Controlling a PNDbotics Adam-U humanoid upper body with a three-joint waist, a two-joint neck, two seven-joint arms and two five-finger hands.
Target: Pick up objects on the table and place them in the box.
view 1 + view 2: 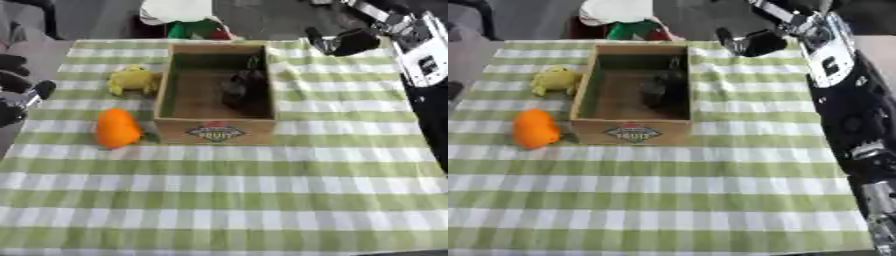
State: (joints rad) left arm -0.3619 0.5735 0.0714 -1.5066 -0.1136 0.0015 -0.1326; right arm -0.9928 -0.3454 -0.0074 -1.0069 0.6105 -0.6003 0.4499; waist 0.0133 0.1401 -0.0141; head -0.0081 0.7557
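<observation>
- Brown open-topped wooden box (215,131), labelled front: dark object (242,87) inside.
- Orange rounded toy (117,128): touching box's left.
- Yellow-green soft toy (134,79): left, farther.
- Left hand (19,95): nearer both; fingers' state unclear.
- Right hand (750,42): beyond box's right; cannot tell.

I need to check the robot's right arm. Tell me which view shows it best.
The right eye view: the right arm runs down the picture's whole right side. The left eye view catches only its upper part at the edge.

two toys (117,128) (133,79) just left of the box (214,132), dark object (242,87) inside
</observation>
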